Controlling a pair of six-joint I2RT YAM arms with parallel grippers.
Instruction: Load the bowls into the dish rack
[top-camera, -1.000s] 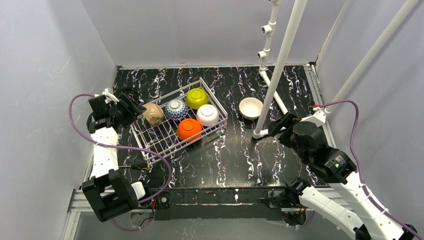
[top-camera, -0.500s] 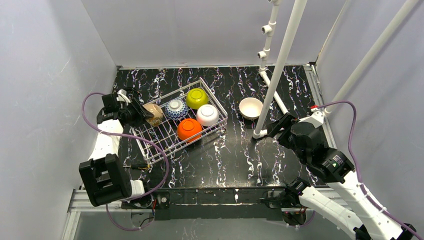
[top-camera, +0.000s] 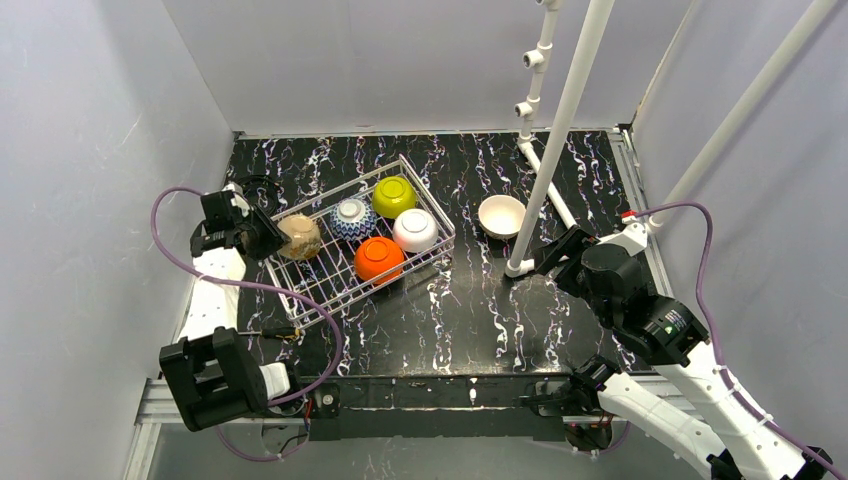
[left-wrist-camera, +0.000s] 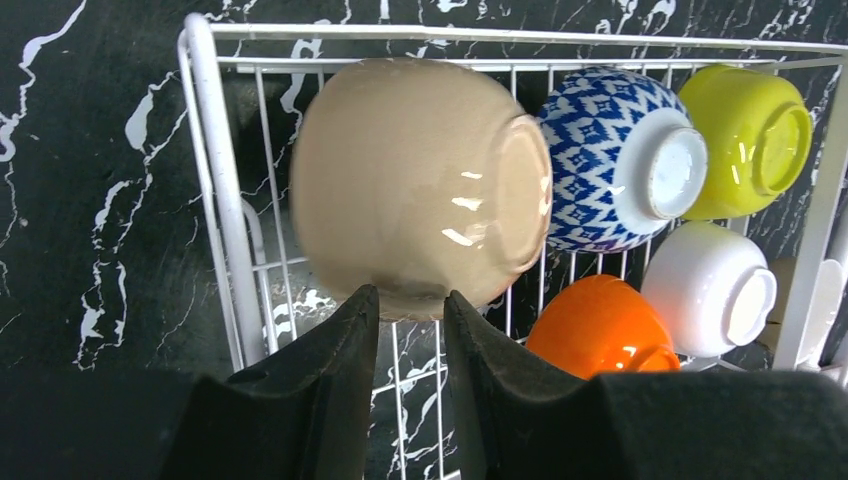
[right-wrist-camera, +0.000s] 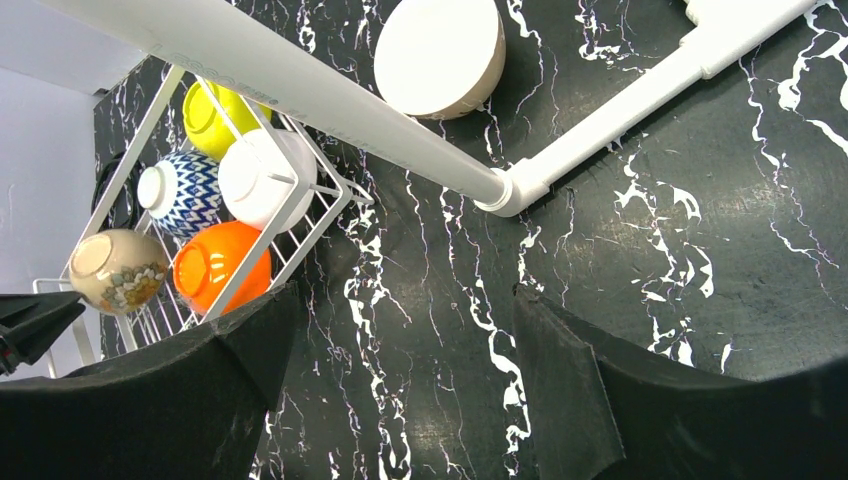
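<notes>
Your left gripper (left-wrist-camera: 408, 300) was at the left end of the dish rack (top-camera: 300, 300). Its fingers were nearly closed, with just a thin slit between them. The tan bowl (left-wrist-camera: 420, 180) sat foot-up inside the rack, right against the fingertips and by the corner rim. It was blurred in the left wrist view, so I couldn't tell whether the fingers pinched its edge or only touched it.

Four more bowls sat foot-up in the rack. The blue-white one was just beside the tan bowl and the yellow-green bowl (top-camera: 394, 196) was next along the far side. The white bowl (top-camera: 415, 230) and orange bowl (top-camera: 379, 258) were on the near side.

The other tan bowl (top-camera: 501, 215), white inside, stood upright on the black marbled table (top-camera: 460, 320). It was outside the rack, right of it and close to the white pipe (top-camera: 560, 130).

Your right gripper (right-wrist-camera: 400, 330) hung over bare table near the foot of the pipe. Its fingers were spread wide and held nothing, well apart from that bowl.
</notes>
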